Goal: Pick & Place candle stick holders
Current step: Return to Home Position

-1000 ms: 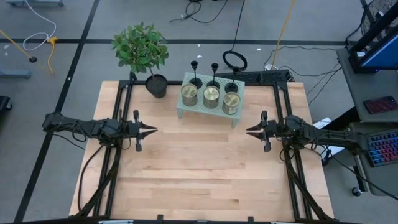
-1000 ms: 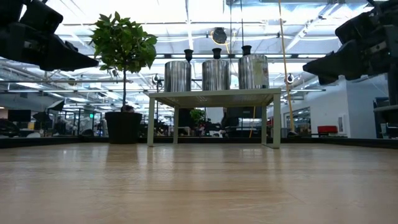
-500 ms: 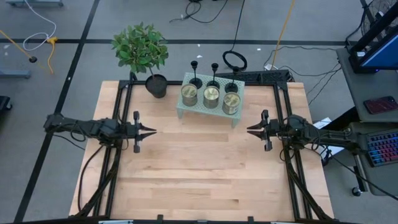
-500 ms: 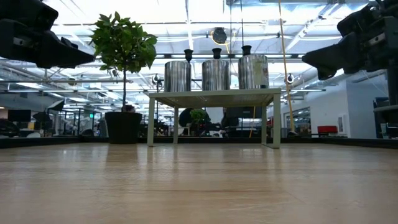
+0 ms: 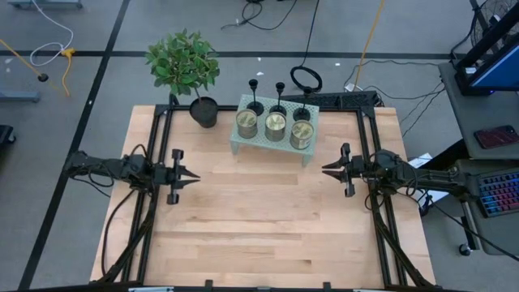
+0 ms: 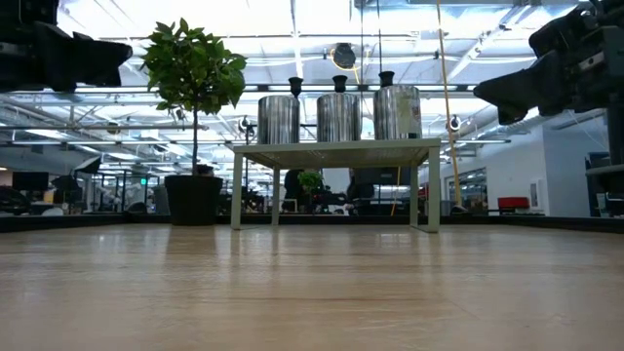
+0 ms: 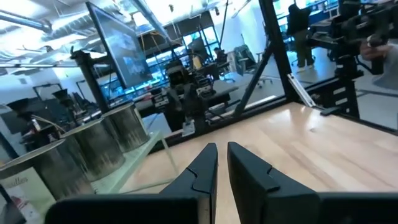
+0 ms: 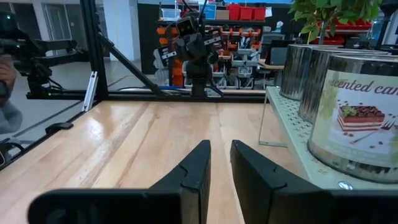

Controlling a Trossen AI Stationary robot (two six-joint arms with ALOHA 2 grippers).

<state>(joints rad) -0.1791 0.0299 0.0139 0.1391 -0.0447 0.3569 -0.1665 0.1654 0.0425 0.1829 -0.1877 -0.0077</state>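
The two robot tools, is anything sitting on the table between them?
No. In the high view only bare wooden table lies between the left tool and the right tool; the shelf stands farther back.

Three black candle stick holders, all upright, in row along back edge of pale green shelf [image 5: 268,144] at far centre of table. Each has round flat base, thin stem, small cup top. Left holder [image 5: 255,97], middle holder [image 5: 280,99], right holder [image 5: 302,111]. Each stands just behind a jar candle [image 5: 276,124]. Low view shows only cups above tins.
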